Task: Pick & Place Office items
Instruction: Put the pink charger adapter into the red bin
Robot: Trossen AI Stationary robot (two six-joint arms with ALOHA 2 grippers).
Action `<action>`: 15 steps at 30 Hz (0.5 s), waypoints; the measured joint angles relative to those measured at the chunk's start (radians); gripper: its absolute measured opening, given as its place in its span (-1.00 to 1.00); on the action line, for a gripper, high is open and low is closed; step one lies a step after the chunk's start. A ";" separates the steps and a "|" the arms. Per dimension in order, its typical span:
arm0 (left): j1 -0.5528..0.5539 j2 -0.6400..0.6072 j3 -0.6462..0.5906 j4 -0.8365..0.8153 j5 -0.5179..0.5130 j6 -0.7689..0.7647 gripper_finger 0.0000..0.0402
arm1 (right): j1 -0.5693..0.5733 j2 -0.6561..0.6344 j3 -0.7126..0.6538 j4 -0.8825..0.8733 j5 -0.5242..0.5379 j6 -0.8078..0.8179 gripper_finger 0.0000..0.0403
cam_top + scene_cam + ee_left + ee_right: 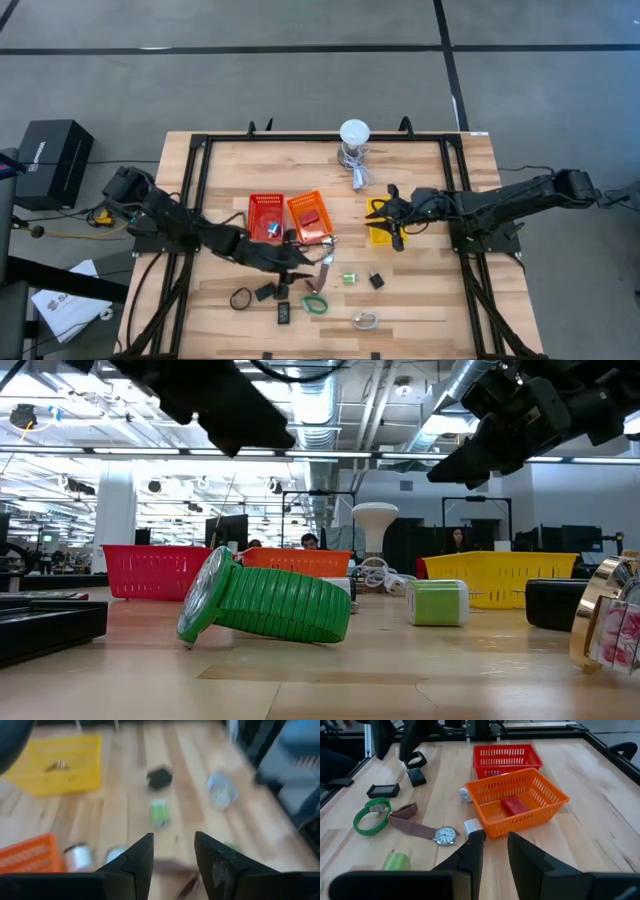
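Left tool (172, 852): fingers parted, pinching nothing, over the brown-strap wristwatch (427, 831) on the wooden tabletop (420, 300).
Right tool (492, 847): narrowly parted, empty, above the yellow mesh basket (381, 222).
Risk: thin flat strap may slip the pinch; orange mesh basket (311, 217) near, could be nudged.
Writing: none legible.
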 joint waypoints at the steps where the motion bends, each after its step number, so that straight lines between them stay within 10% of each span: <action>1: 0.008 0.001 0.030 -0.076 0.001 0.008 -0.31 | 0.000 0.000 0.000 0.000 0.000 0.000 -0.59; 15: 0.114 -0.001 0.012 -0.325 0.032 0.027 0.13 | 0.002 0.000 0.000 -0.010 0.000 0.019 -0.60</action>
